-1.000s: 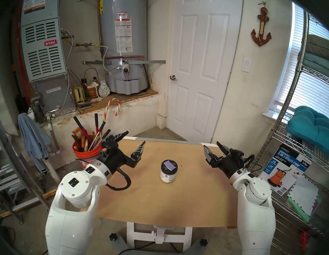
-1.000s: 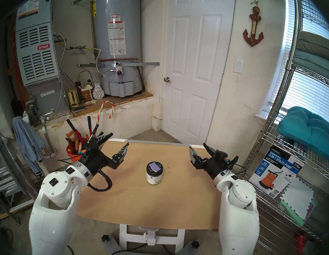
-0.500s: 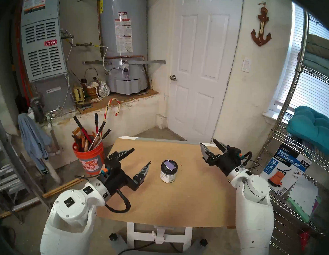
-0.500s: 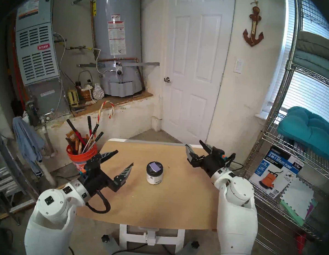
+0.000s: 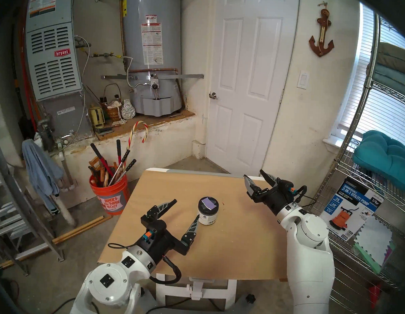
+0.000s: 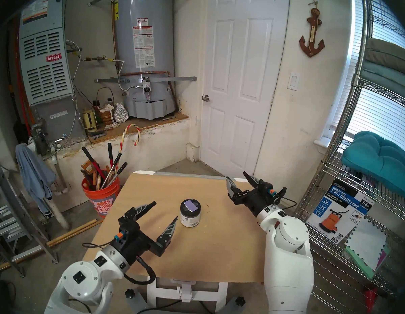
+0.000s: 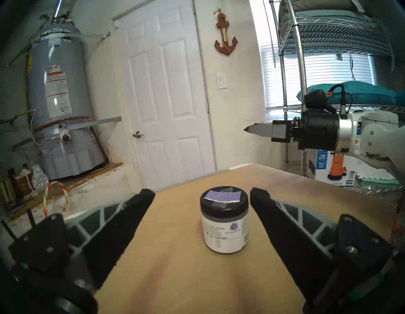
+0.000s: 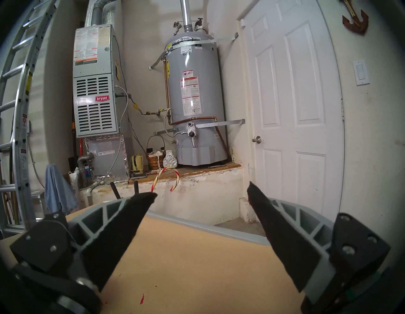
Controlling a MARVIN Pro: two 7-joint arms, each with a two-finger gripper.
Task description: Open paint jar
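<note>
Jar: small squat white-labelled paint jar (image 7: 224, 221) with black screw lid (image 7: 224, 200), upright on the tan board table (image 5: 215, 252); axis vertical
Left gripper (image 7: 202, 195): jaws spread wide, empty; jar straight ahead, just beyond the fingertips, right of centre, close to the right one
Right gripper (image 5: 254, 179): jaws apart, empty; jar well off to its left
Nearer arm: left

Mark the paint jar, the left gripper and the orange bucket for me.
paint jar (image 7: 224, 234), left wrist view, on its white label.
left gripper (image 5: 186, 208), head left view, midway between the open fingertips.
orange bucket (image 5: 110, 201), head left view, on its lettered side.
</note>
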